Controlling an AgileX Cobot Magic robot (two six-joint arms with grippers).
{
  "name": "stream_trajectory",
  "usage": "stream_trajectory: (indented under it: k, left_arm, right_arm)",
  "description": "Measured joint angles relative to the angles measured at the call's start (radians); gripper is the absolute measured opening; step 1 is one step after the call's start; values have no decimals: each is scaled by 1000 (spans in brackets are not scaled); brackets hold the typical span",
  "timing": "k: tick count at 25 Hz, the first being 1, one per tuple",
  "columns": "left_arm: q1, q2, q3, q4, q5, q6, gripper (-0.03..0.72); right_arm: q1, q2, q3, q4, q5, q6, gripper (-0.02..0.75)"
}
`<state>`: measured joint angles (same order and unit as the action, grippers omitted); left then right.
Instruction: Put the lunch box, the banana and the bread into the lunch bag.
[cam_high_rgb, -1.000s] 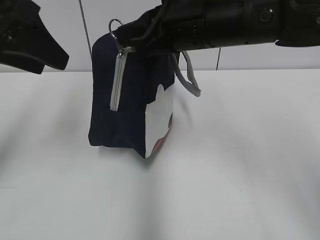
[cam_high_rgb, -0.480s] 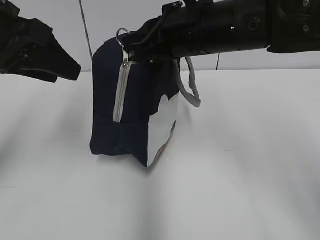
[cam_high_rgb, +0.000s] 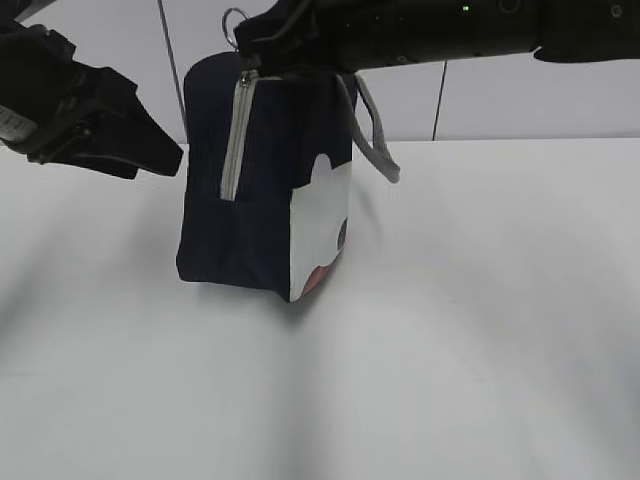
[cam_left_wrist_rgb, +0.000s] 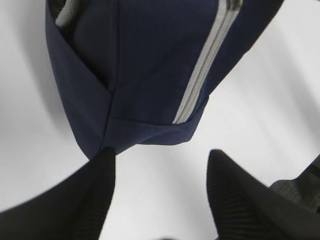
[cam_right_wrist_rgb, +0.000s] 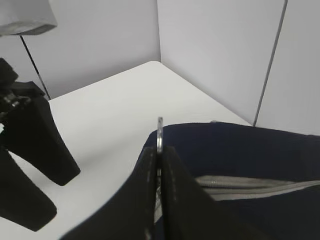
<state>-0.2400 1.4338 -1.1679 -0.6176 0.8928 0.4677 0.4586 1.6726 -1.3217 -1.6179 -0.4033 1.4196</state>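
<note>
white table (cam_high_rgb: 480, 330), upright lunch bag (cam_high_rgb: 265, 190)

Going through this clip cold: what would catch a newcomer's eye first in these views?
The navy lunch bag hanging upright over mid-table, its grey zipper running down the near end and a white side panel facing the camera. Next, the right gripper, reaching across from the right above the bag, pinched shut on the metal ring pull at the bag's top corner. The left gripper hangs open beside the bag's zipper end.

Bright even light, soft shadows, close foreground blurred
</note>
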Motion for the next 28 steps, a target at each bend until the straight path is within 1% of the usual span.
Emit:
stream_trajectory:
  k: [4,12,14,17,20,23,28]
  left_arm:
    - [0,21,0,-5,-20,21,413]
    - [0,22,0,-34,-54,81,413]
    - [0,22,0,-50,-61,111,413]
    - [0,22,0,-77,-79,160,413]
    - [0,22,0,-89,-84,176,413]
    - [0,22,0,-93,-86,180,413]
    - [0,22,0,-94,-94,209,413]
  right_arm:
    - [0,2,-28,-20,10,3,-16]
    - [0,2,-30,-25,29,20,-16]
    - [0,2,-31,-48,29,52,-16]
    - [0,2,-33,-126,14,147,-16]
    - [0,2,-33,-197,4,236,-16]
    - [0,2,-37,-229,-4,276,-16]
    - [0,2,-40,-240,-7,288,-16]
